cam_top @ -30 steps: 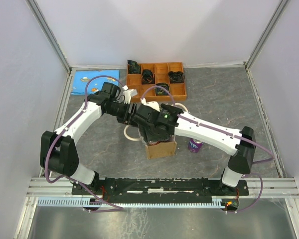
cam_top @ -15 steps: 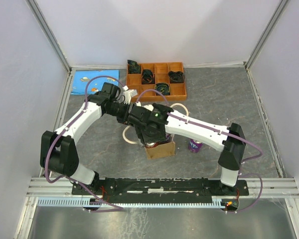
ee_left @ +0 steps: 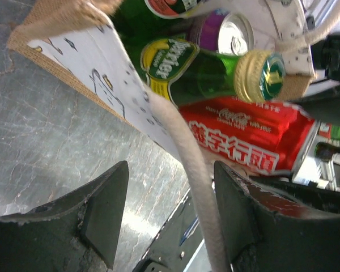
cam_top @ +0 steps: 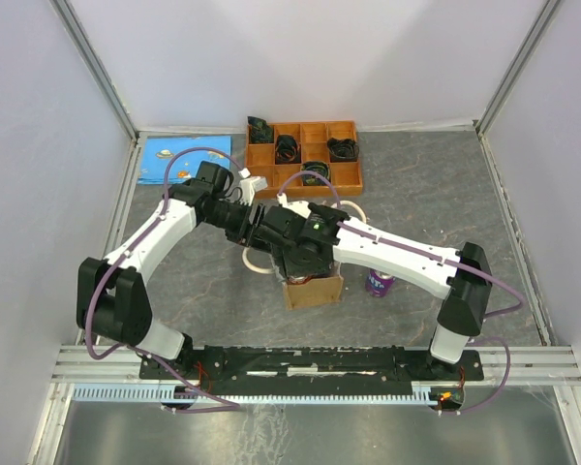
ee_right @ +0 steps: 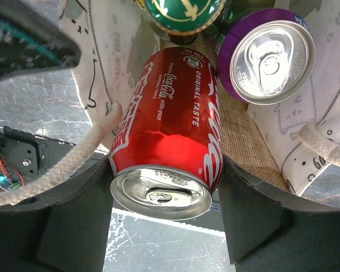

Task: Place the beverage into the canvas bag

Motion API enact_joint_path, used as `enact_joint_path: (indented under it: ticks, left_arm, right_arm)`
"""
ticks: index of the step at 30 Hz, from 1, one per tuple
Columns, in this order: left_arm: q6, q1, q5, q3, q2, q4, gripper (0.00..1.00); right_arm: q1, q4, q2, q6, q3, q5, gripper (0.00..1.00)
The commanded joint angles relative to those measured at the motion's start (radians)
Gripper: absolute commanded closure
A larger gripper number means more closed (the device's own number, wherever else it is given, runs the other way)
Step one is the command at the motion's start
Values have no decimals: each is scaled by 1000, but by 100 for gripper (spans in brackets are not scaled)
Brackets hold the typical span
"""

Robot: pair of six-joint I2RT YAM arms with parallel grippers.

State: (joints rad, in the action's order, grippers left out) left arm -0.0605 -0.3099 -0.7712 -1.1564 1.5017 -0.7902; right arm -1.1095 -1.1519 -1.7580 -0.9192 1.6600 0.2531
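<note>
The right jaws clamp the red can [ee_right: 167, 136] by its sides. Its pull-tab end is nearest the wrist camera, its long axis runs 6 to 12 o'clock, and its base is past the mouth of the canvas bag [ee_right: 242, 139]. The left jaws stand open astride a rope handle [ee_left: 192, 170], seemingly not pinching it. Deeper, toward 1 o'clock, sit a purple can [ee_right: 270, 55] and a green bottle [ee_left: 204, 76].

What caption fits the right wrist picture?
Right gripper holds a red can partway into the bag, near a purple can.
</note>
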Motion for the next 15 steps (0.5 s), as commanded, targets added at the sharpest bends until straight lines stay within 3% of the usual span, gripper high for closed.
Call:
enact_joint_path:
  ticks: [1, 9, 15]
  left_arm:
    - [-136, -3, -45, -38, -72, -88, 32]
    - [-191, -3, -51, 8, -124, -132, 33]
    - [-314, -3, -89, -7, -124, -233, 38]
  right_arm:
    - [18, 10, 43, -36, -6, 79, 100]
    - [24, 53, 44, -63, -12, 78, 100]
    - [44, 57, 93, -85, -6, 115, 100]
